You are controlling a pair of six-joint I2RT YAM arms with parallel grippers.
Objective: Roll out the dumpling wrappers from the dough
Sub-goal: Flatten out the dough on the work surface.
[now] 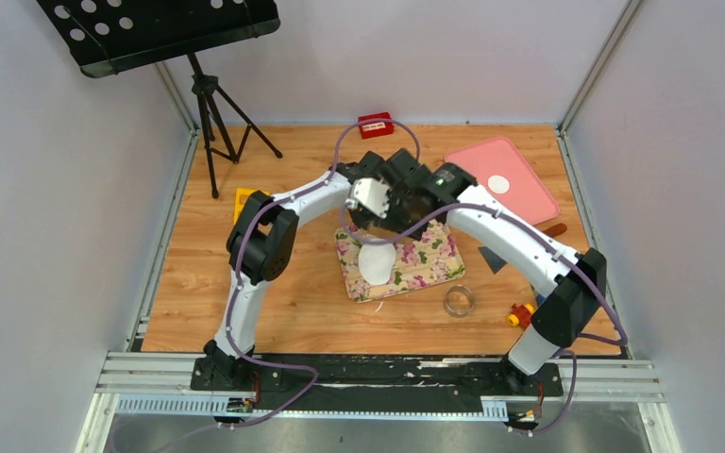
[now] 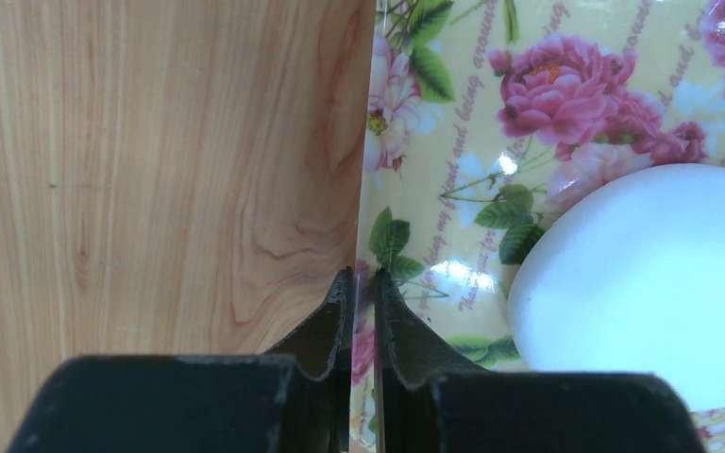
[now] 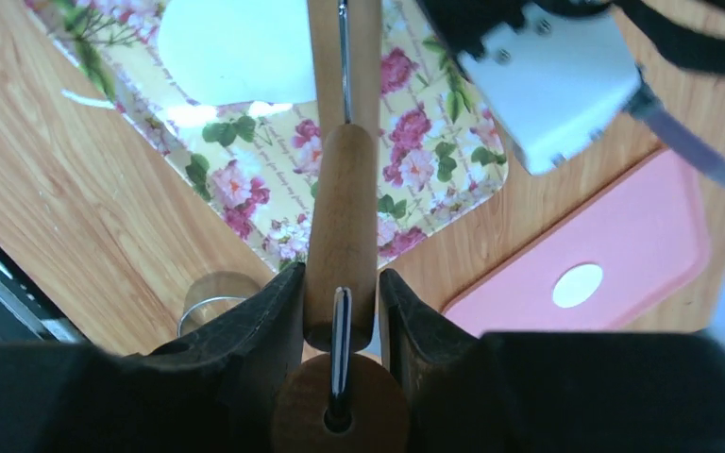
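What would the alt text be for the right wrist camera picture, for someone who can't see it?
Black fingers grip a wooden rolling pin above a flowered mat with white dough on it. A pink tray holding one round wrapper lies to the right, a metal ring at lower left.

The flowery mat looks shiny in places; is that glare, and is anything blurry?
Left wrist: yes, white glare patches on the glossy mat beside the dough. Right wrist: glare too; the other arm is blurred at upper right. Top external: evenly lit, sharp.
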